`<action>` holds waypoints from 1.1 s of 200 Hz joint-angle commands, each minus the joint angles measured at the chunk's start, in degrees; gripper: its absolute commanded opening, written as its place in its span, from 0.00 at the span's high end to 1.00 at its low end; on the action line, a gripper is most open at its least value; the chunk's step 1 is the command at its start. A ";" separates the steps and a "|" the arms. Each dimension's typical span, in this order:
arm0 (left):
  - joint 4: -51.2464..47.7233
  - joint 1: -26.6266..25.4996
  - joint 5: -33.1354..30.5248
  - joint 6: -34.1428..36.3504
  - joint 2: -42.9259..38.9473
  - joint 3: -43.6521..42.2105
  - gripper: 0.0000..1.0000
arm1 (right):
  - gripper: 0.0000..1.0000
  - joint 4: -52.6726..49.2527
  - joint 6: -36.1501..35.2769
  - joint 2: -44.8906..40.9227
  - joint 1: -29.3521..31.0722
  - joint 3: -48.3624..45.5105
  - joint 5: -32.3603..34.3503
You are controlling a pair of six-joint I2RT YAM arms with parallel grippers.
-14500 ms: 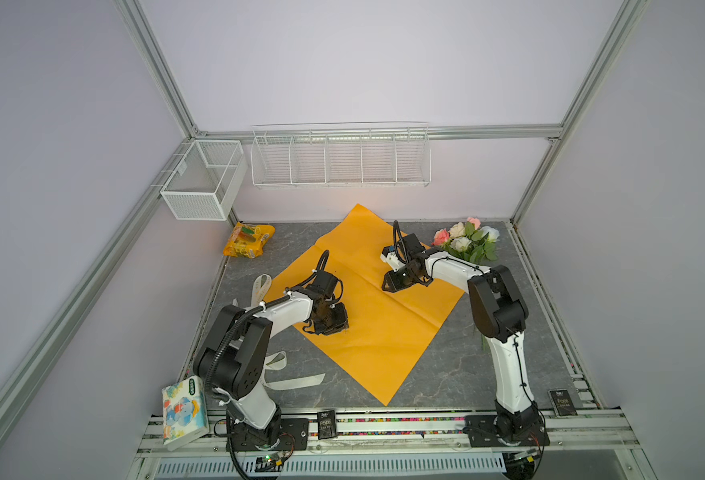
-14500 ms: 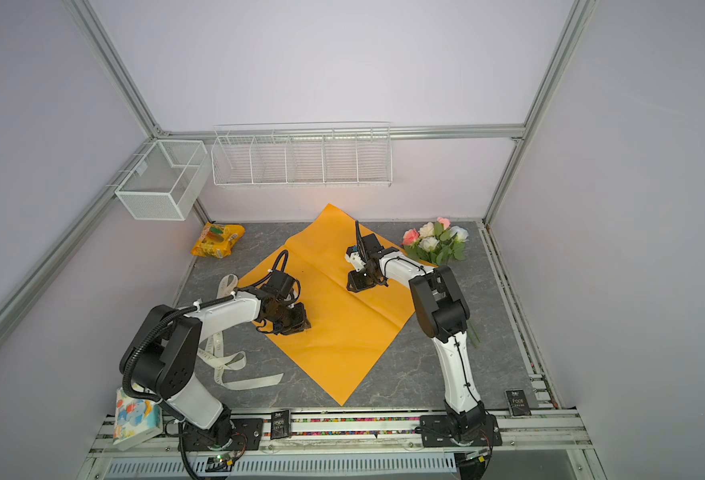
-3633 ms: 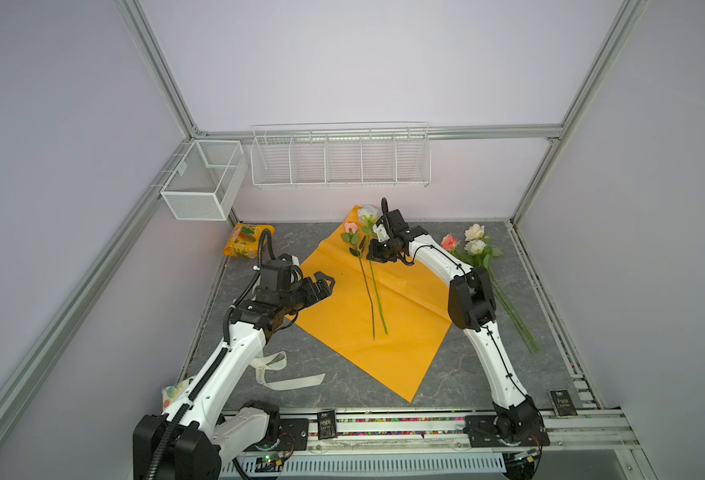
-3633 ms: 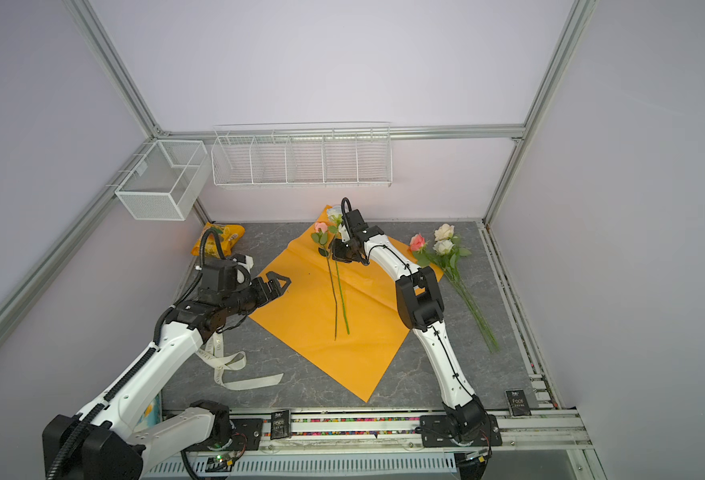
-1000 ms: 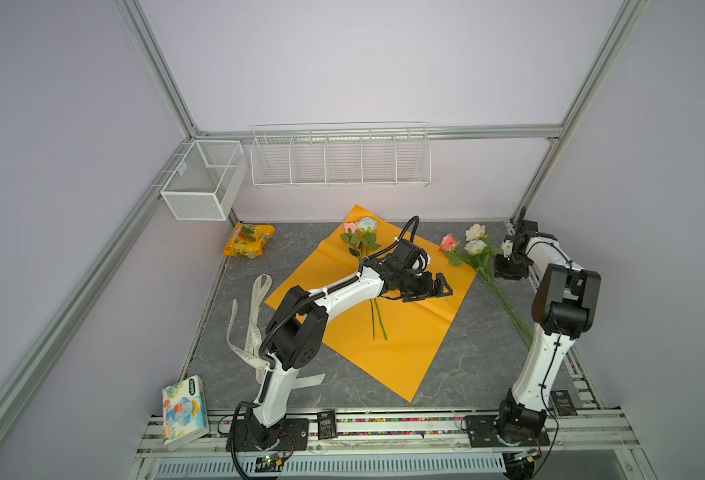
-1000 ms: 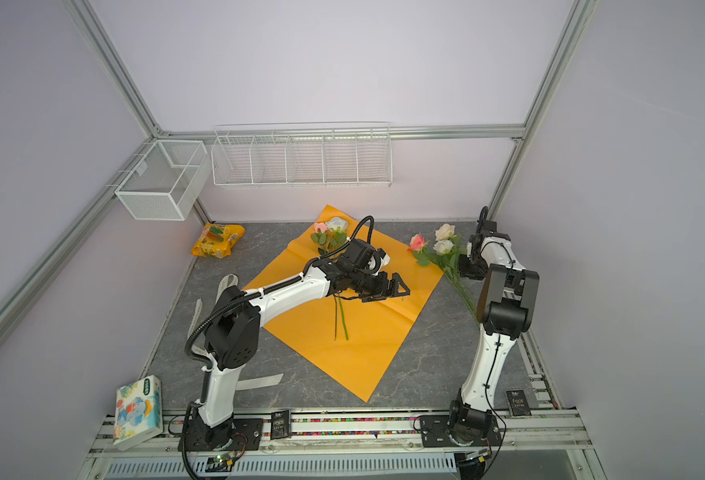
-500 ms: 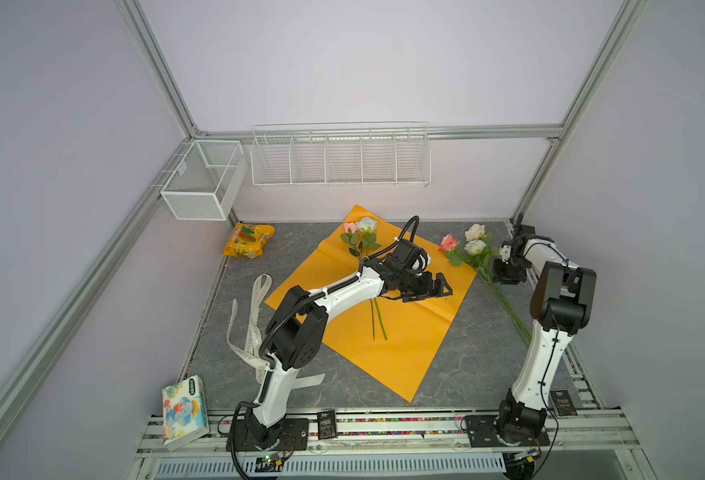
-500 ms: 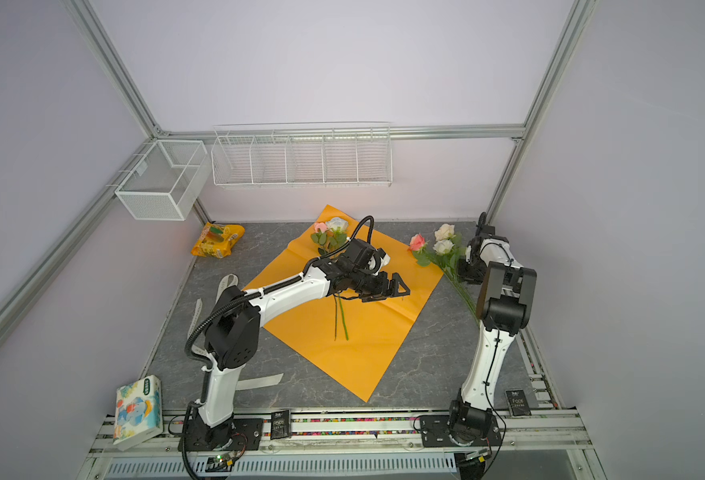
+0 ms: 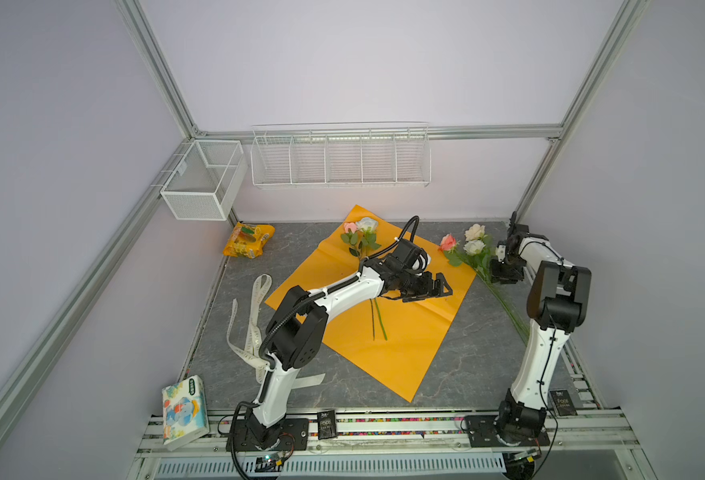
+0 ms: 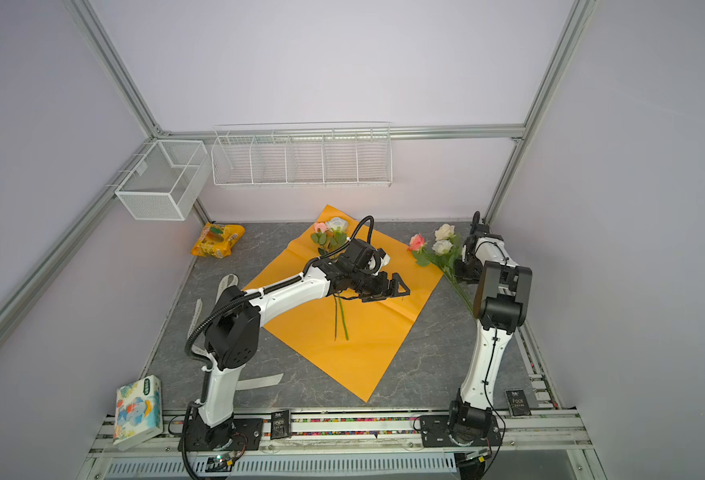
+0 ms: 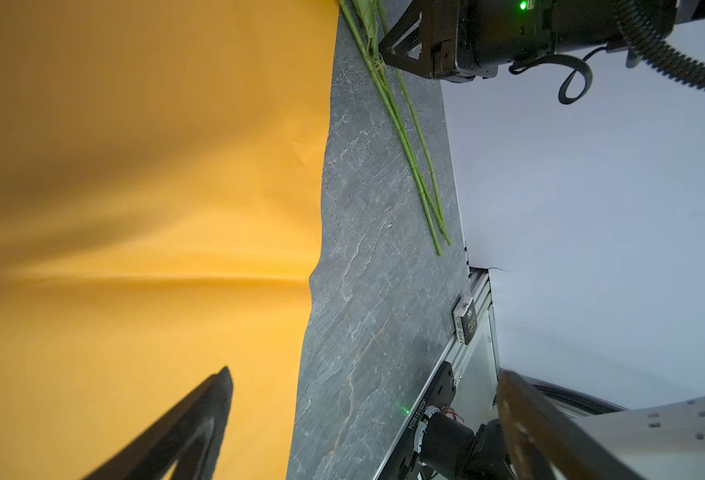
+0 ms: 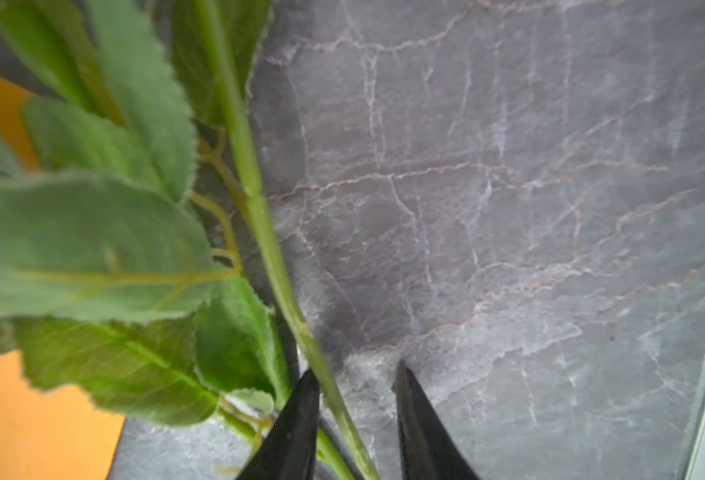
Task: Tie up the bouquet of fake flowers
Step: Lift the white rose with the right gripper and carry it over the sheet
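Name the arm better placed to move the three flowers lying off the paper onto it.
Right. The right gripper straddles a stem of the three flowers beside the orange paper, jaws apart. The left gripper hangs open above the paper, farther from them.

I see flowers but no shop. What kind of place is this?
Probably a robot practice booth, not a shop: left arm and right arm bolted to a front rail, metal frame, plain walls.
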 commanded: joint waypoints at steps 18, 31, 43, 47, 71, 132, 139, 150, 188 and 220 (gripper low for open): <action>-1.17 0.45 0.44 0.51 0.16 0.84 0.00 | 0.79 -1.00 -0.46 2.58 -0.53 -0.82 -1.96; -1.33 0.52 0.52 0.65 0.06 0.92 0.00 | 0.83 -2.01 -0.45 2.56 -0.82 0.45 -1.15; -1.83 0.55 0.21 0.98 -0.17 1.10 0.01 | 0.85 -0.90 -0.69 1.08 -0.82 0.21 0.35; -1.96 0.54 0.18 1.16 -0.30 1.10 0.00 | 0.87 -0.51 -0.94 0.34 -0.89 0.09 0.45; -3.17 0.62 -2.06 2.09 -1.69 0.61 0.00 | 0.93 0.76 -0.01 -4.69 -0.83 -0.01 2.56; -0.64 4.09 -17.01 2.74 -16.52 -11.68 0.01 | 0.93 4.26 5.83 -22.05 -0.67 -7.47 -7.43; 0.36 4.96 -17.91 2.24 -18.75 -14.26 0.00 | 0.93 4.54 7.60 -23.71 -0.45 -8.82 -9.92; 1.95 6.32 -19.65 1.77 -22.33 -18.45 0.00 | 0.93 6.69 11.60 -26.22 0.53 -11.72 -15.63; 4.40 12.47 -24.95 -0.42 -34.34 -31.34 0.00 | 0.93 20.78 25.24 -29.83 12.72 -21.06 -26.37; 3.29 19.41 -24.41 -4.22 -41.41 -38.78 0.00 | 0.93 27.54 33.99 -20.10 27.76 -15.80 -26.65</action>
